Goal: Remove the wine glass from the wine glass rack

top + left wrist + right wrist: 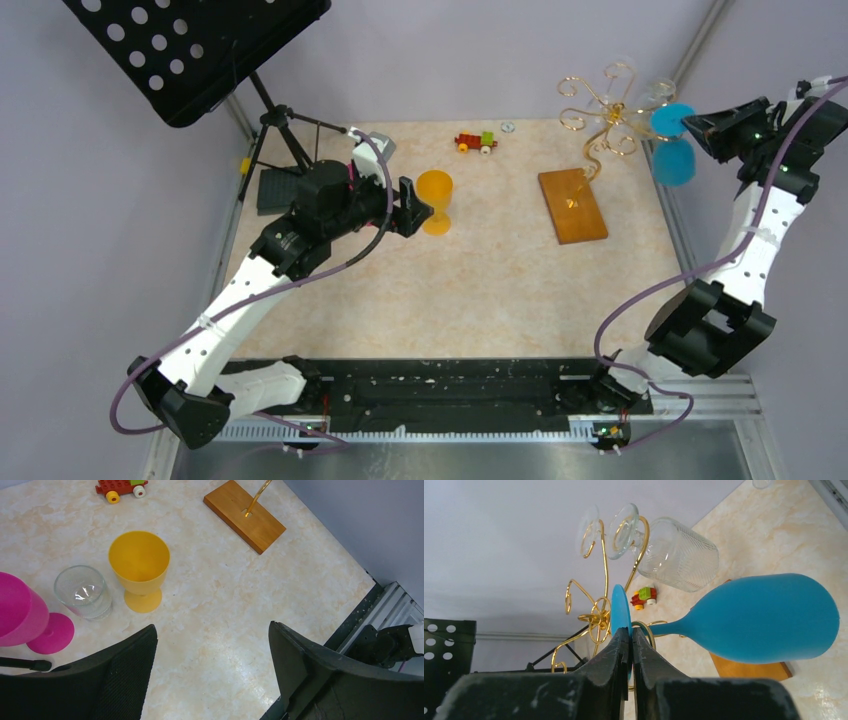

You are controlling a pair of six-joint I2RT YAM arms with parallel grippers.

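Grasp stage: the blue wine glass point(769, 617), hung on the gold rack point(595, 620), is pinched at its foot by the near-closed right end effector point(631, 635). Next, it must be slid clear of the wire. The left end effector point(212, 630) is held wide open, empty.

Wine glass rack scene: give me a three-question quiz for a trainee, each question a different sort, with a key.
1. True or false: the right gripper is shut on the foot of the blue wine glass.
2. The left gripper is: A) shut on a cup; B) open and empty; C) out of every view.
3. Fill in: the wine glass rack stands on a flat ___ base.
Key: 1 true; 2 B; 3 wooden.
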